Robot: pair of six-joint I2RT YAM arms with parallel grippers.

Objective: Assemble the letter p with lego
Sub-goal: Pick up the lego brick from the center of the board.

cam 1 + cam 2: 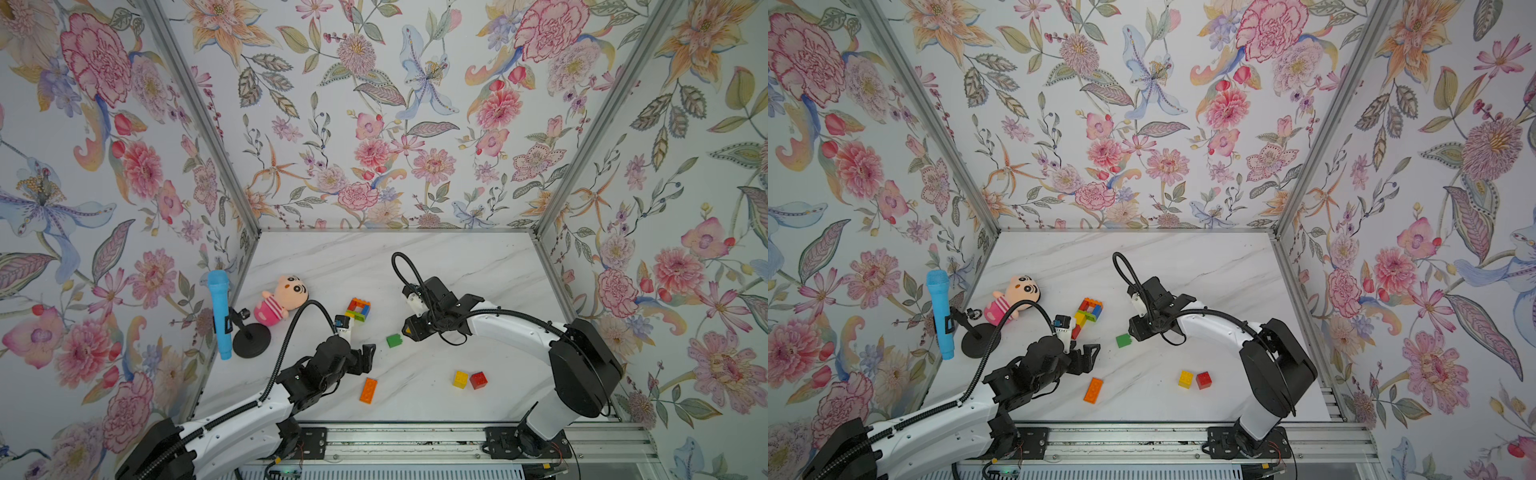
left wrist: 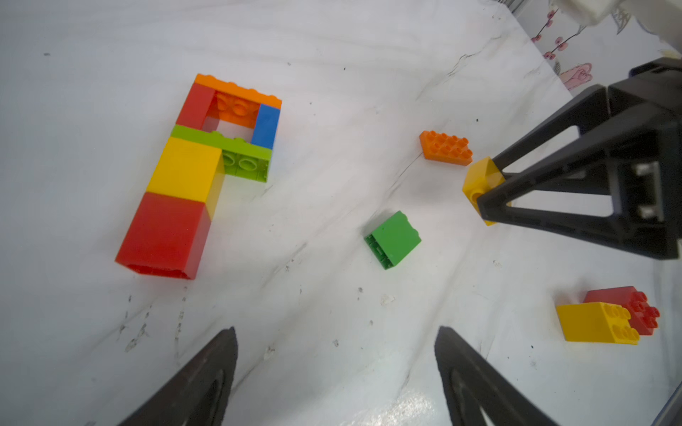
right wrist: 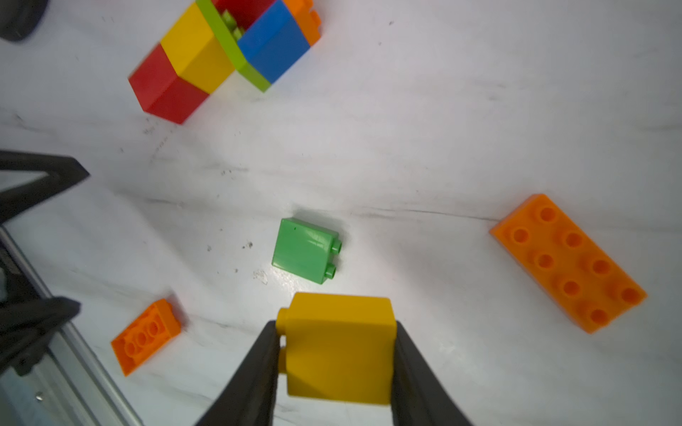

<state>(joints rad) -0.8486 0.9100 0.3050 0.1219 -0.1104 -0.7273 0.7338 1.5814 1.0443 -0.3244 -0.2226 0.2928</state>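
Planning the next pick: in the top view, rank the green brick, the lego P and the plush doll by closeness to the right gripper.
From the right gripper, shut on a yellow brick:
1. green brick, right beside it.
2. lego P, farther to the left.
3. plush doll, far left.

No text, label, brand, number or sign can be read anywhere: none on the small studded plastic bricks (image 1: 394, 340), the blue toy microphone (image 1: 219, 311), the pink plush doll (image 1: 282, 299) or the flowered wallpaper walls (image 1: 374, 124)
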